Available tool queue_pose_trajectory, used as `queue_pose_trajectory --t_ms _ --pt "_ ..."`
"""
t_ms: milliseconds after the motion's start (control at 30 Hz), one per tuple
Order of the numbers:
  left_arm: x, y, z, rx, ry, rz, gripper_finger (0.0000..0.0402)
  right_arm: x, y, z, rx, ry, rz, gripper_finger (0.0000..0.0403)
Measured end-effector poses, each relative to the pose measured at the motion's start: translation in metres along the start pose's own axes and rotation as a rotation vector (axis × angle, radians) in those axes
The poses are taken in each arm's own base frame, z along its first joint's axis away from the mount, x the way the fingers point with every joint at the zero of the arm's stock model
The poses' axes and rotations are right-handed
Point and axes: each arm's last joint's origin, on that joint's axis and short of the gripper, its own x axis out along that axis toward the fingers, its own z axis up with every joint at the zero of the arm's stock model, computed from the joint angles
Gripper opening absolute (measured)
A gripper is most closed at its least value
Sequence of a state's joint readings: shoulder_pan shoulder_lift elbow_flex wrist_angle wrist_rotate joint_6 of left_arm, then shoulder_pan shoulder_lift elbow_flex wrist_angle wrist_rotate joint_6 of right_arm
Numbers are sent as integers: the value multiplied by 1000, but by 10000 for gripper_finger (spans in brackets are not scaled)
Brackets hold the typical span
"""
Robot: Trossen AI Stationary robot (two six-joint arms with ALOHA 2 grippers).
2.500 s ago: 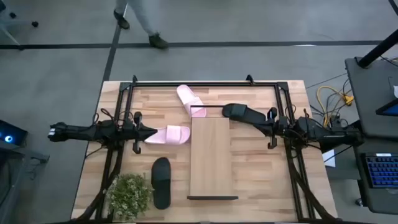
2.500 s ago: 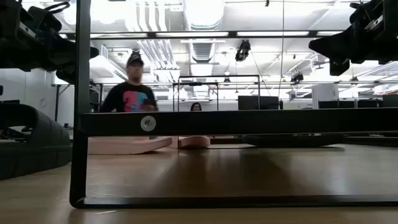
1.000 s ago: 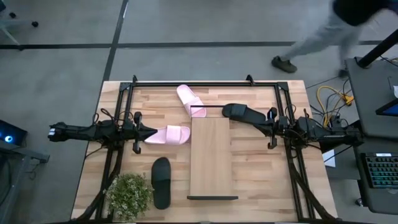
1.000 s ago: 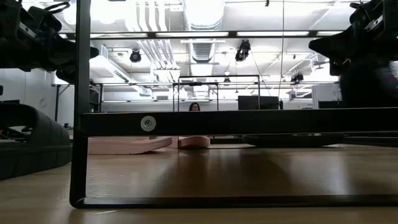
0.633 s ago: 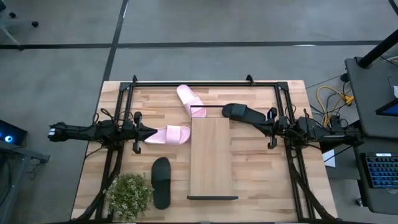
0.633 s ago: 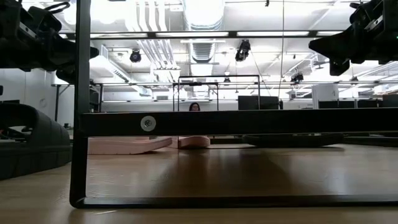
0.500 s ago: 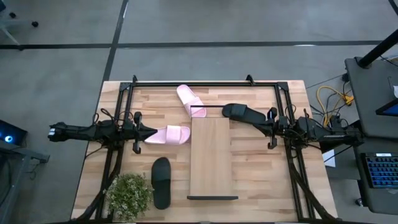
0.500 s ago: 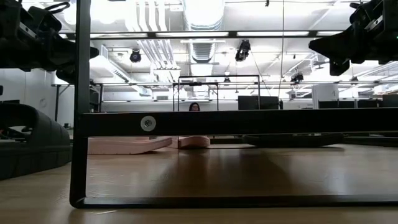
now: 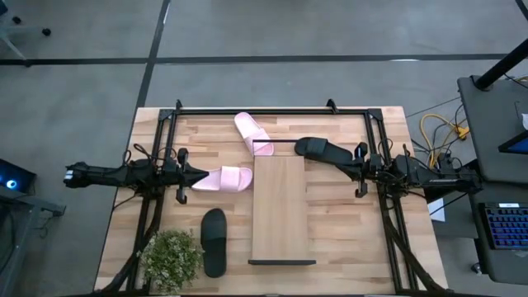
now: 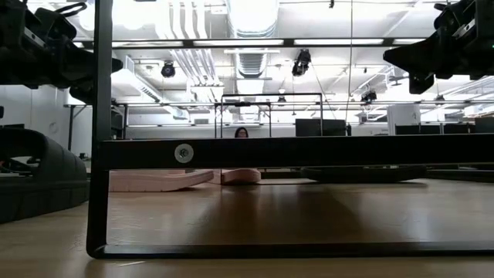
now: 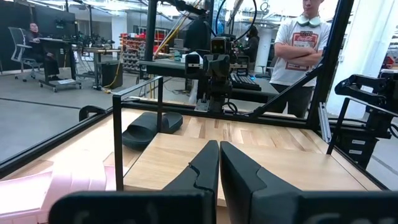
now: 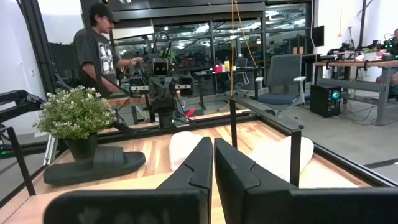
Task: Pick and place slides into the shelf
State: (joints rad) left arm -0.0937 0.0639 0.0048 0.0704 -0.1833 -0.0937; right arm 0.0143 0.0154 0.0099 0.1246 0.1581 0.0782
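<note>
No slide has yet been set on the shelf [image 9: 280, 206], whose long axis runs from the near table edge to the far one, midway between the arms. The left gripper [image 9: 191, 176] is held with its fingers pressed together and nothing between them, its tip just beside the heel of a pink slide [image 9: 223, 178] — that slide's long axis is lined up with the arm, toe toward the shelf. The right gripper [image 9: 345, 166] is likewise closed and empty, close beside a black slide [image 9: 322, 150] lying at the shelf's far corner. The second pink slide [image 9: 252, 132] and second black slide [image 9: 214, 241] are judged nearer the left arm.
</note>
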Motion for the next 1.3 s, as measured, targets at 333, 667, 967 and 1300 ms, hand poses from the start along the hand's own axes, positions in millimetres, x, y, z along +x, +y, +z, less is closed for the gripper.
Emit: queue_pose_trajectory --t_ms 333,667,967,1300 --pt "0 0 0 0 0 0 0 0 0 0 0 0 0 9" --pt "0 0 0 0 -1 0 0 0 0 0 0 0 0 9" --pt "0 0 -1 51 5 10 0 0 0 5 16 -50 5 9" --pt "0 0 -1 50 5 11 0 0 1 8 178 -80 14 9"
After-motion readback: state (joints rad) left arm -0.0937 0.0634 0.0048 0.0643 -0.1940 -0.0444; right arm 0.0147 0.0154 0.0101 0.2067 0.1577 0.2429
